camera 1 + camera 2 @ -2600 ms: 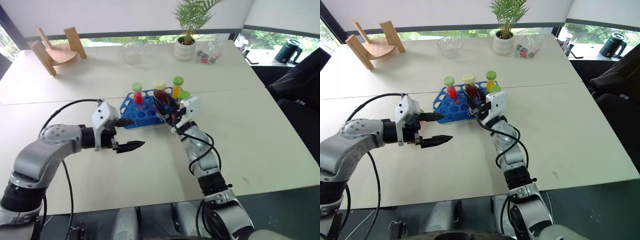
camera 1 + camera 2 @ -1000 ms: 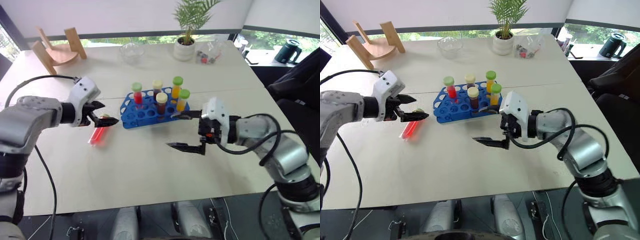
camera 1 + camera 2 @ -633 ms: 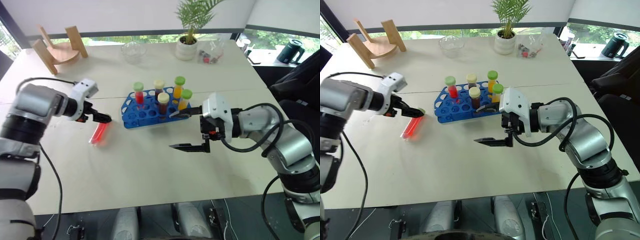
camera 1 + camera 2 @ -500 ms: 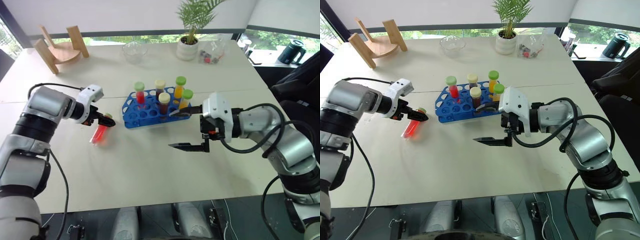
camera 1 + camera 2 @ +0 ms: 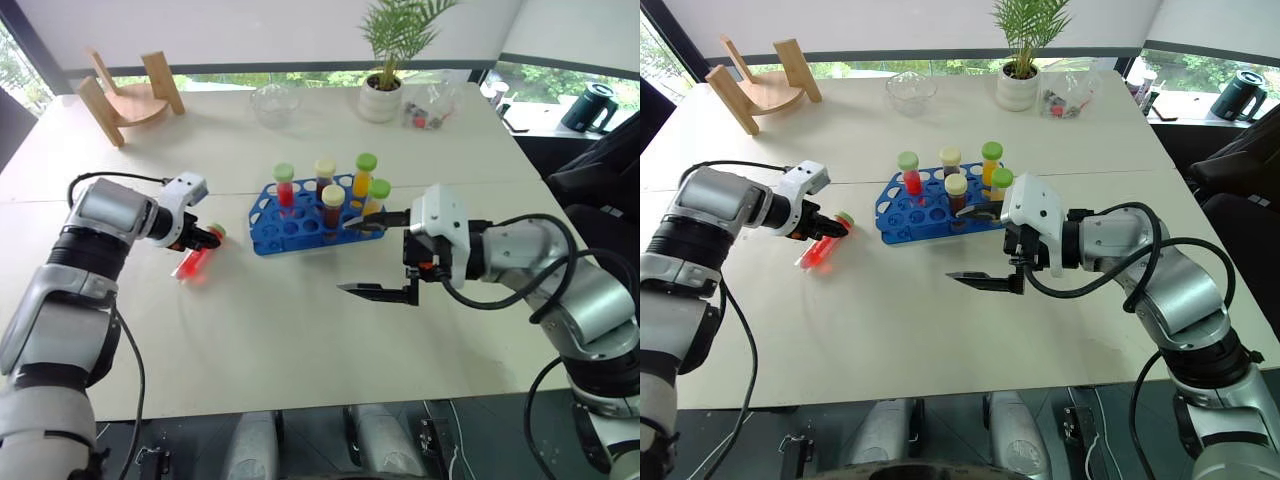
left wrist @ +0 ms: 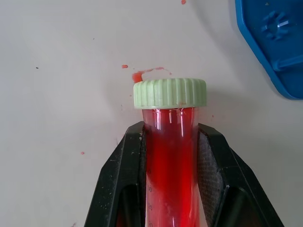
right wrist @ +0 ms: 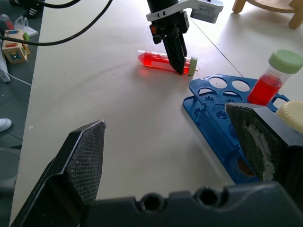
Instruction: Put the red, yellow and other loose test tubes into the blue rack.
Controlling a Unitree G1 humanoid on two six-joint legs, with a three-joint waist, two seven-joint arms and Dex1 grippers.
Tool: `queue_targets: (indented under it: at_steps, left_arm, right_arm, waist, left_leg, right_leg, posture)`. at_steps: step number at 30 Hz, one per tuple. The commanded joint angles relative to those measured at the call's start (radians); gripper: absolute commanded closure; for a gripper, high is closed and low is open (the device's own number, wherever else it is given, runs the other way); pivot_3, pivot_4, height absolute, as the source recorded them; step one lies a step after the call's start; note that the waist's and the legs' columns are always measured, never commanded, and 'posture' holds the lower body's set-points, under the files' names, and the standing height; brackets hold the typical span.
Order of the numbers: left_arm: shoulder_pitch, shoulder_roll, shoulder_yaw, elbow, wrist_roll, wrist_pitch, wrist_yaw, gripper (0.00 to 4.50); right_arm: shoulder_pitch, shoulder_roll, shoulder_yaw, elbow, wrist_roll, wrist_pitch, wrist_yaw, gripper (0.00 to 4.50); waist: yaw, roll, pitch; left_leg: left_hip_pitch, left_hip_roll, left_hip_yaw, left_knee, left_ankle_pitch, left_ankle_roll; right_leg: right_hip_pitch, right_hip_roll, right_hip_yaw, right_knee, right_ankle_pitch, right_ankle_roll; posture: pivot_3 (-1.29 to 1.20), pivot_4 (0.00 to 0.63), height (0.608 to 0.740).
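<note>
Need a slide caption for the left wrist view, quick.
Left end effector shut on a red, green-capped test tube lying on the table, the blue rack corner nearby.

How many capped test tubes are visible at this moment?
6: five stand in the bright blue plastic rack, and one red, green-capped tube lies on the table to its left, clamped by the left pincer.

Colours I see from the console

My black left claw (image 6: pixel 170 156) pinches a red tube (image 6: pixel 168 179) with ribbed pale-green cap; beside it the bright blue rack (image 5: pixel 300 225); red specks dot the cream table (image 5: pixel 300 340).
</note>
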Motion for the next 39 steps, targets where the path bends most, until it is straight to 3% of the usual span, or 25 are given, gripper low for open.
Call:
queue_targets:
  at_steps: [1, 3, 7, 12, 17, 23, 39]
  left_arm:
    - [-0.022, 0.004, 0.244, -0.194, -0.158, -0.062, -0.053, 3.65]
    - [0.012, -0.019, 0.366, -0.313, -0.235, -0.104, -0.04, 3.65]
    - [0.119, -0.159, 0.552, -0.519, -0.355, -0.18, 0.062, 3.65]
    - [0.308, -0.352, 0.523, -0.655, -0.329, -0.468, 0.108, 3.65]
    - [0.397, -0.486, 0.452, -0.554, -0.222, -0.823, 0.128, 3.65]
    - [0.412, -0.588, 0.439, -0.384, -0.173, -1.106, 0.147, 3.65]
    - [0.401, -0.617, 0.419, -0.116, -0.14, -1.352, 0.138, 3.65]
  right_arm:
    - [0.007, 0.0, -0.05, -0.031, 0.008, -0.01, -0.023, 0.0]
    - [0.014, 0.004, -0.056, -0.028, 0.006, -0.007, -0.038, 0.0]
    - [0.018, 0.016, -0.066, -0.016, 0.006, -0.01, -0.062, 0.0]
    - [0.008, 0.04, -0.064, -0.011, 0.008, 0.001, -0.098, 0.0]
    - [0.011, 0.046, -0.068, -0.028, 0.013, 0.017, -0.119, 0.0]
    - [0.024, 0.037, -0.081, -0.061, 0.03, 0.041, -0.14, 0.0]
    - [0.009, 0.045, -0.072, -0.071, 0.035, 0.068, -0.174, 0.0]
  waist:
    - [0.001, -0.002, 0.001]
    - [0.003, -0.002, 0.001]
    - [0.003, 0.002, -0.001]
    - [0.0, 0.002, -0.001]
    - [0.002, 0.001, -0.001]
    - [0.007, 0.001, -0.001]
    - [0.007, 0.001, -0.001]
  left_leg:
    - [-0.001, 0.0, -0.001, 0.0, 0.0, 0.0]
    - [-0.007, 0.001, -0.003, 0.003, 0.0, 0.0]
    - [-0.008, 0.0, -0.002, 0.003, 0.0, 0.0]
    - [-0.005, 0.0, -0.002, 0.004, 0.001, -0.001]
    - [-0.005, 0.0, -0.002, 0.009, 0.0, -0.001]
    - [-0.005, 0.0, -0.002, 0.011, 0.0, 0.0]
    - [-0.005, -0.001, -0.002, 0.011, 0.0, 0.0]
  right_leg:
    - [-0.001, 0.0, -0.001, 0.0, 0.0, 0.0]
    - [-0.004, 0.0, -0.003, 0.0, 0.0, 0.0]
    - [-0.005, -0.003, -0.003, 0.0, 0.0, 0.0]
    - [-0.003, -0.002, -0.002, 0.003, 0.001, 0.0]
    - [-0.002, -0.001, -0.002, 0.003, 0.001, 0.0]
    - [0.0, -0.001, -0.001, 0.002, 0.002, 0.002]
    - [0.001, -0.001, -0.002, 0.002, 0.002, 0.002]
  posture:
    - [0.0, 0.15, 0.74]
    - [0.0, 0.15, 0.74]
    - [0.0, 0.15, 0.74]
    - [0.0, 0.15, 0.74]
    - [0.0, 0.15, 0.74]
    - [0.0, 0.15, 0.74]
    - [0.0, 0.15, 0.74]
